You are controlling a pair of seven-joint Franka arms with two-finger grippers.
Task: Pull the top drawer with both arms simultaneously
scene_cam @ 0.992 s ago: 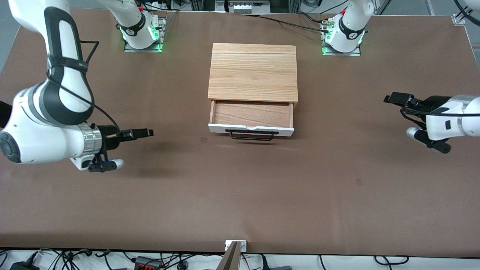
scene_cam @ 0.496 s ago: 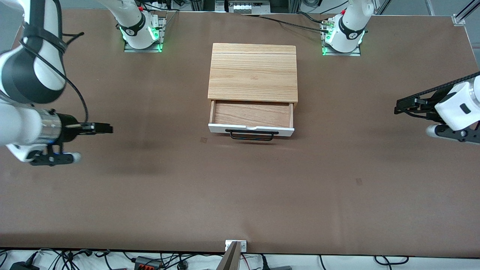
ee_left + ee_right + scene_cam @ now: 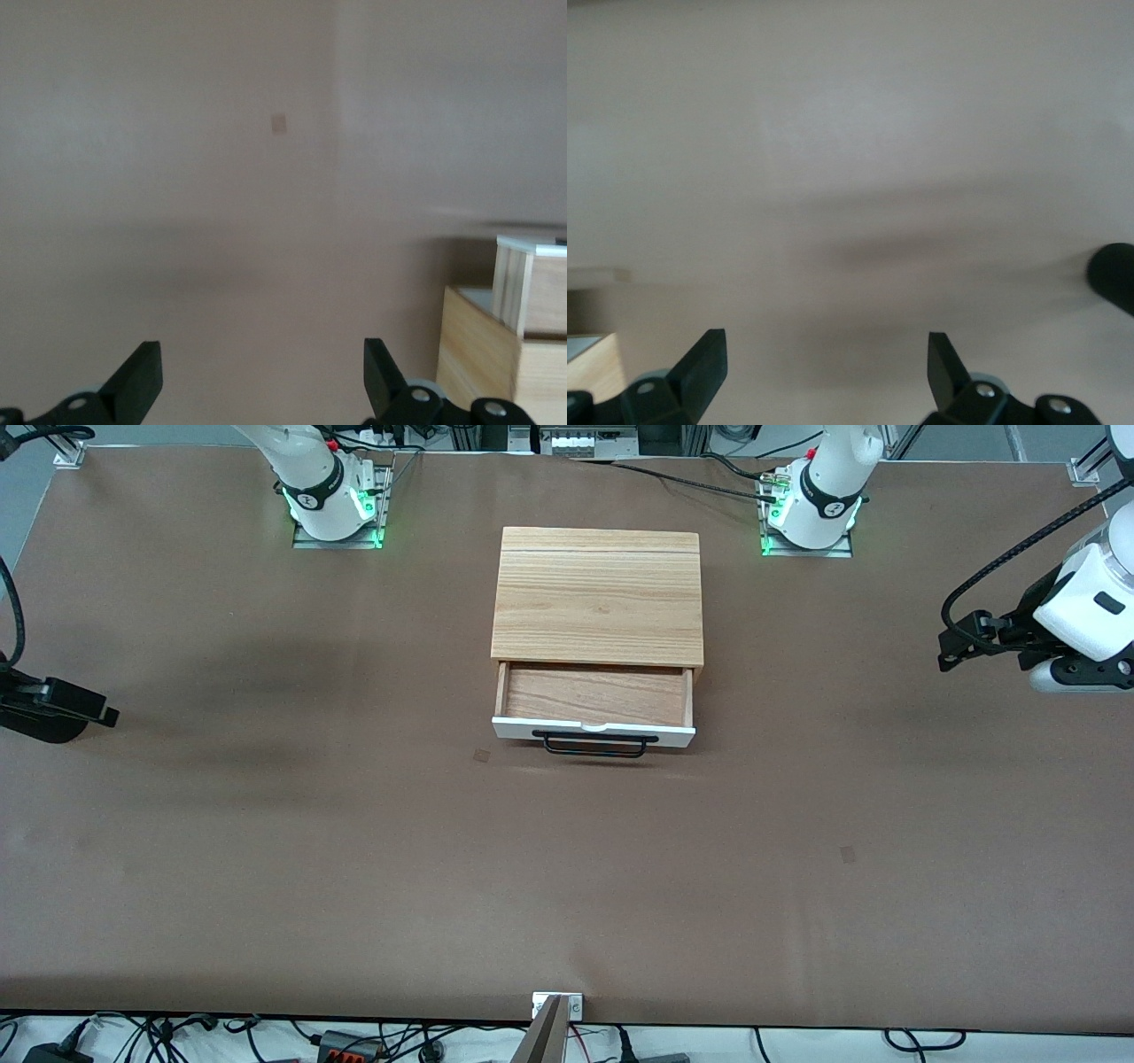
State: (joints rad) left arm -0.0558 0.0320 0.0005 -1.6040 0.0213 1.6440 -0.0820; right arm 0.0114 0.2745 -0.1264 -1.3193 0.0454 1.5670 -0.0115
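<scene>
The top drawer (image 3: pixel 594 695) stands pulled partly out of the light-wood cabinet (image 3: pixel 598 598), showing its wood inside, white front panel (image 3: pixel 594 732) and black bar handle (image 3: pixel 594 745). Nothing touches it. My left gripper (image 3: pixel 952 651) hangs open over the bare table toward the left arm's end. In the left wrist view the left gripper (image 3: pixel 261 381) holds nothing, and the drawer (image 3: pixel 532 288) juts from the cabinet (image 3: pixel 478 354). My right gripper (image 3: pixel 97 713) is at the frame's edge over the right arm's end. The right wrist view shows the right gripper (image 3: pixel 824 367) open and empty.
The brown table (image 3: pixel 567 868) spreads wide around the cabinet. Both arm bases (image 3: pixel 328 500) (image 3: pixel 819 509) stand along its edge farthest from the front camera. A small mount (image 3: pixel 558 1005) and cables sit at the nearest edge. A dark rounded shape (image 3: pixel 1114 276) shows in the right wrist view.
Both arms have swung outward from the drawer toward their own ends of the table, and the right arm is now mostly out of frame. The drawer has not moved. Both grippers stay open.
</scene>
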